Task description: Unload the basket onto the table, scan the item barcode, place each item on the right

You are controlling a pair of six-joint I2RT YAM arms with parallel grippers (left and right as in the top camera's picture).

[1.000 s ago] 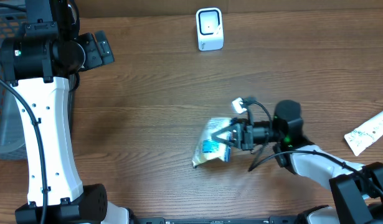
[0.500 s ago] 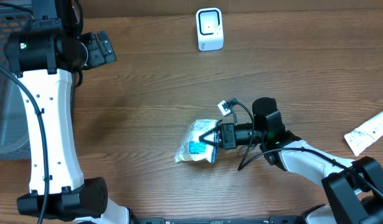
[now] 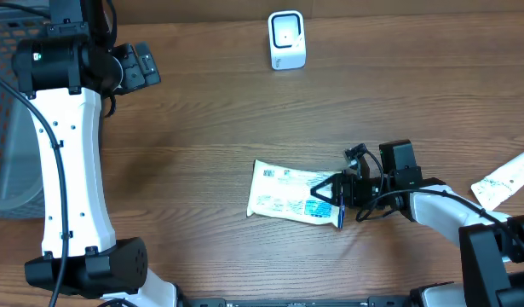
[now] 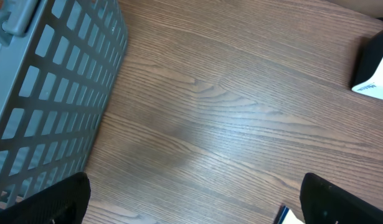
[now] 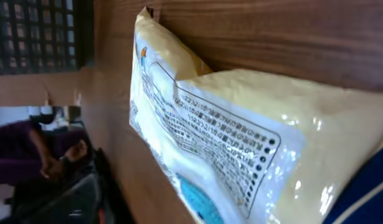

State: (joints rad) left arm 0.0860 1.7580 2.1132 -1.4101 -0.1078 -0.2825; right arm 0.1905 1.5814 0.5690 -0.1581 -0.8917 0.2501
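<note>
Overhead, wood-grain table (image 3: 202,128), packet (image 3: 287,192) flat, basket (image 4: 48,93) at edge, left gripper (image 4: 194,202) and right gripper (image 3: 328,191) spread.

soft, even light is falling on the wooden table (image 3: 210,153) in the overhead view, leaving only faint shadows beside the white arm (image 3: 70,170) at the left. in the right wrist view the packet (image 5: 228,143) is filling the centre and right of the frame, blurring up close and catching glare at the right, while the upper left corner is looking dim.

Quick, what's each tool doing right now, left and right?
Left tool: open, holding nothing.
Right tool: open at the end of the packet, not clamped.
</note>
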